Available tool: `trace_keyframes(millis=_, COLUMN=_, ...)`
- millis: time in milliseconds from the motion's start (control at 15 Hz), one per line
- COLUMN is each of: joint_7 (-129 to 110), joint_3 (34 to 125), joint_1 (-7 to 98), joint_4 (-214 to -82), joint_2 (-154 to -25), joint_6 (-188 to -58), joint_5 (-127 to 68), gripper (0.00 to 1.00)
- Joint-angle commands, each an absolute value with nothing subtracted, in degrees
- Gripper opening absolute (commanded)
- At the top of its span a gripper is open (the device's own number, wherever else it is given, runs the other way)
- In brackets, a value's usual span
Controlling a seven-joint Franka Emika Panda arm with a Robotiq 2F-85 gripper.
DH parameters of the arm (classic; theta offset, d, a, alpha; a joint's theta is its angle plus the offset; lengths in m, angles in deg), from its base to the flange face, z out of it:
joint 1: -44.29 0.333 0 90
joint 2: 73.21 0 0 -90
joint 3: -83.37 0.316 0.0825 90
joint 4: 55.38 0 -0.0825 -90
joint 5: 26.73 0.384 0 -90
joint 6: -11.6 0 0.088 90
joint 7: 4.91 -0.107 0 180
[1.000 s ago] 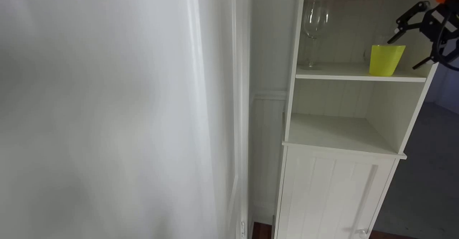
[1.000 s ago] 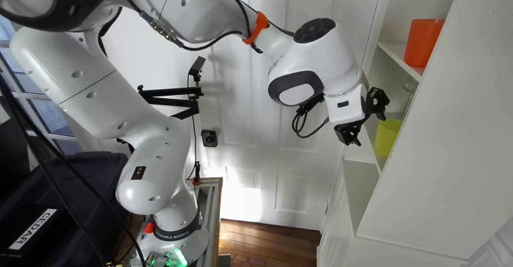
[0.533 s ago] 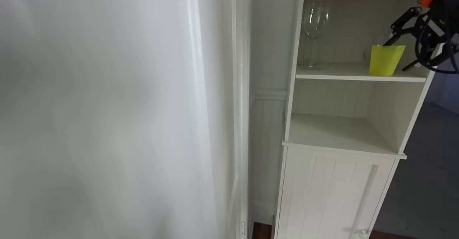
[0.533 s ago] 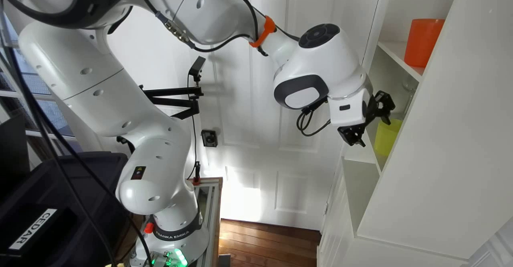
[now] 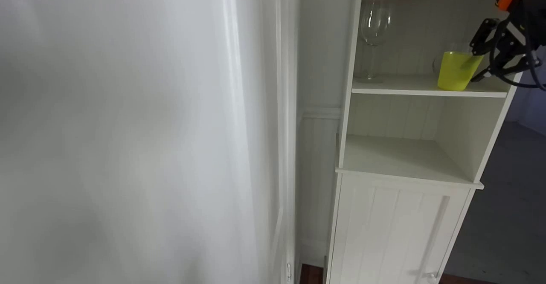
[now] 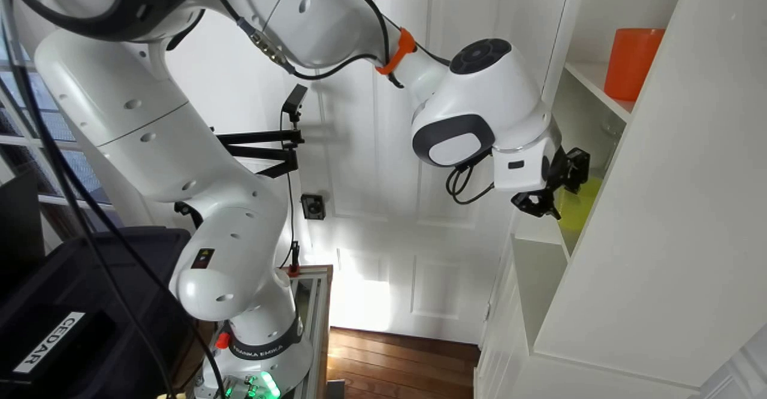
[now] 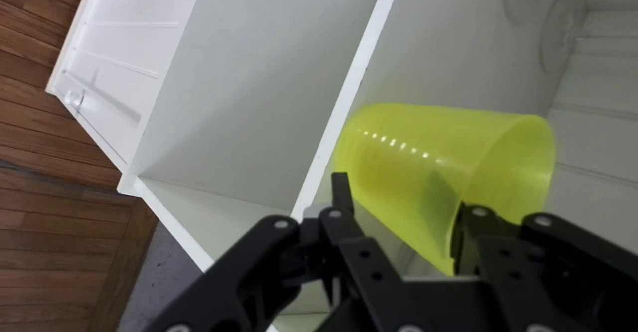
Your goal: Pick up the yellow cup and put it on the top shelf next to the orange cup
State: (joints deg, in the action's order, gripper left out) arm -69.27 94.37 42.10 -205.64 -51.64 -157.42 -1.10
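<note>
Wrist view: yellow cup (image 7: 428,162), rim partly behind hand (image 7: 402,200)

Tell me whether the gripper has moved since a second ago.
Yes. In an exterior view, the gripper has moved right and slightly down in the picture, nearer the cabinet, which has stayed put.

In an exterior view you can read CEDAR in dark capitals on a white label (image 6: 49,342), which sits on a black object (image 6: 93,334) at the lower left. On the dark band (image 6: 265,352) round the foot of your robot arm (image 6: 180,168) you make out FRANKA EMIKA in pale capitals, first letter unclear. Higher up the arm, a small dark sticker (image 6: 203,258) carries a yellow mark too small to read.
</note>
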Motion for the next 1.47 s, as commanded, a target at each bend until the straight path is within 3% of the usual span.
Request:
trace_keyframes(millis=0, joint_7=-72.7, joint_3=97.2, joint_1=38.8, joint_4=-205.6, joint_2=-50.9, joint_6=-157.1, joint_5=-3.1, gripper=0.29)
trace_keyframes(millis=67, joint_7=-72.7, joint_3=97.6, joint_1=38.3, joint_4=-205.9, joint_2=-50.5, joint_6=-157.1, joint_5=-3.1, gripper=0.16)
trace_keyframes(millis=267, joint_7=-72.4, joint_3=95.6, joint_1=40.0, joint_4=-206.9, joint_2=-49.2, joint_6=-157.0, joint_5=-4.6, gripper=0.00)
trace_keyframes(millis=933, joint_7=-62.2, joint_3=89.4, joint_1=44.4, joint_4=-212.7, joint_2=-40.9, joint_6=-153.9, joint_5=-3.6, gripper=0.01)
trace_keyframes(millis=1400, joint_7=-52.9, joint_3=87.4, joint_1=44.7, joint_4=-213.6, joint_2=-35.6, joint_6=-142.9, joint_5=-4.7, gripper=0.01)
